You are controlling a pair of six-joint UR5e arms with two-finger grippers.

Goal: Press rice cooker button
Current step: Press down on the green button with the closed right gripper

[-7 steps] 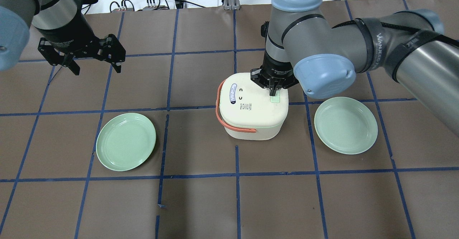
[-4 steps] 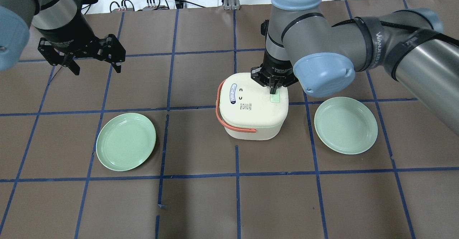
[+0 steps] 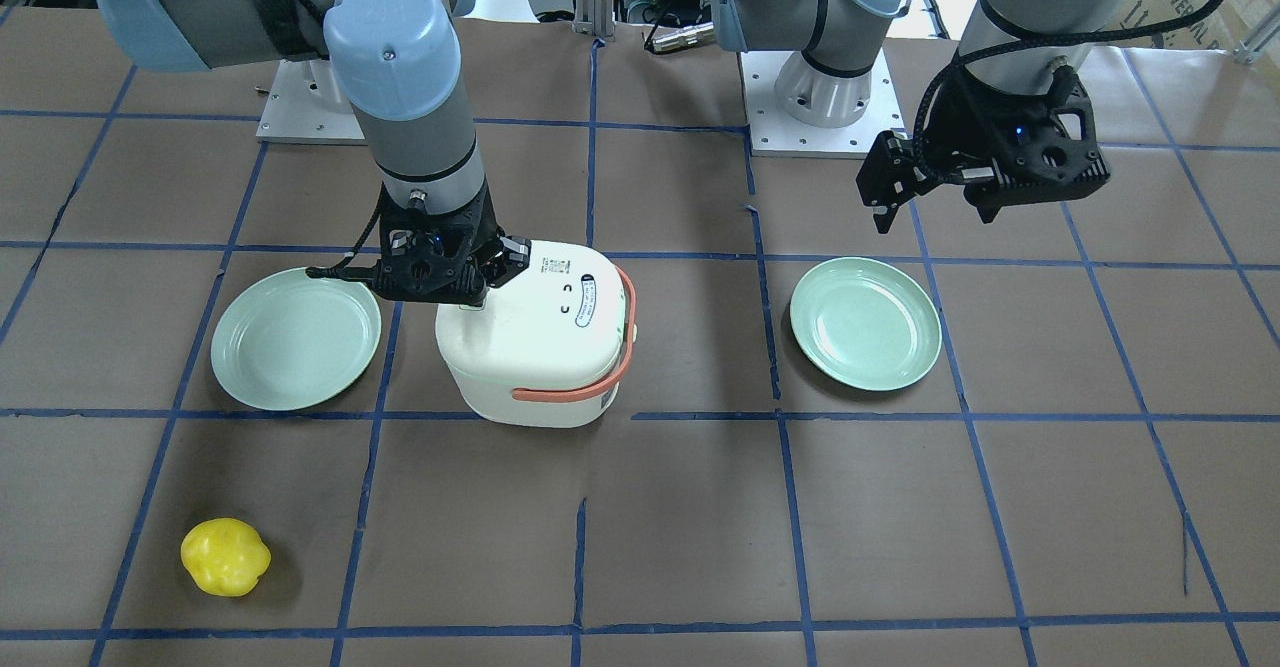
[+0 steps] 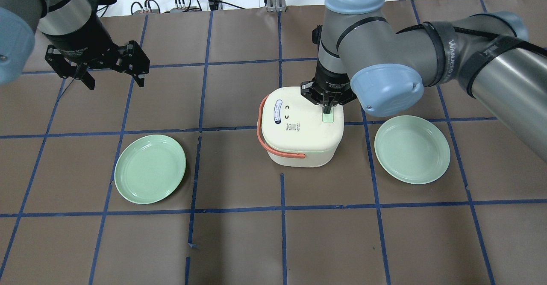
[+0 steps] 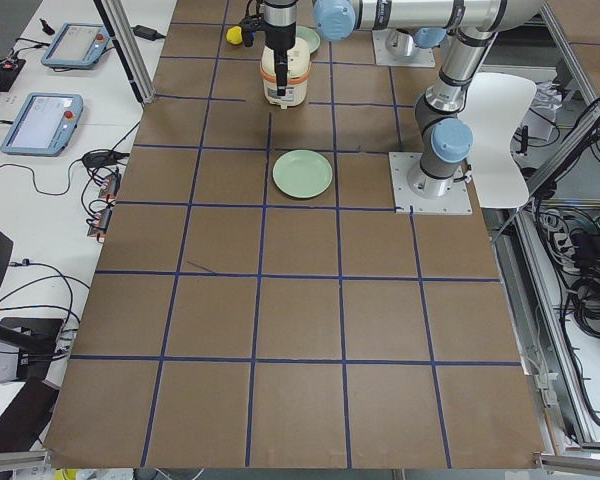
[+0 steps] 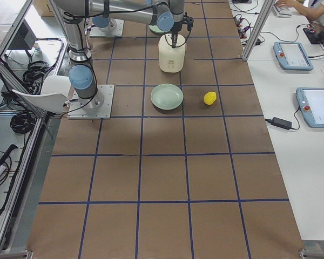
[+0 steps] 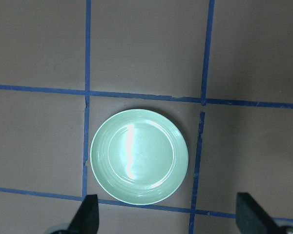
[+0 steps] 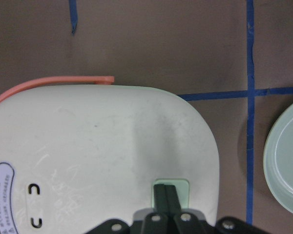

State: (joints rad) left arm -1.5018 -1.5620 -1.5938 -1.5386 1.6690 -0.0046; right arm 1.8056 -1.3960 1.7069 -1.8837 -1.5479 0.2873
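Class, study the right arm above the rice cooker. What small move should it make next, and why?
Probably a short push straight down. The right tool is shut, its tips sitting over the pale green button near the edge of the rice cooker lid, so it is lined up; firm contact cannot be confirmed.

The table [image 4: 239, 242] is brown, ruled into squares by blue tape lines [image 4: 283, 208]. The cooker [image 4: 303, 135] is cream, with a coral handle [image 4: 259, 127], a pale green button [image 4: 328, 119] and a white oval label [image 4: 277, 111] edged in blue. The left plate [image 4: 150, 168] and right plate [image 4: 412, 149] are the same plain pale green. A lump [image 3: 225, 556] is bright yellow. The left arm [image 4: 64, 16] and right arm [image 4: 406, 50] are grey with pale blue caps. The left gripper [image 4: 116, 84] and right gripper [image 4: 327, 107] are black.
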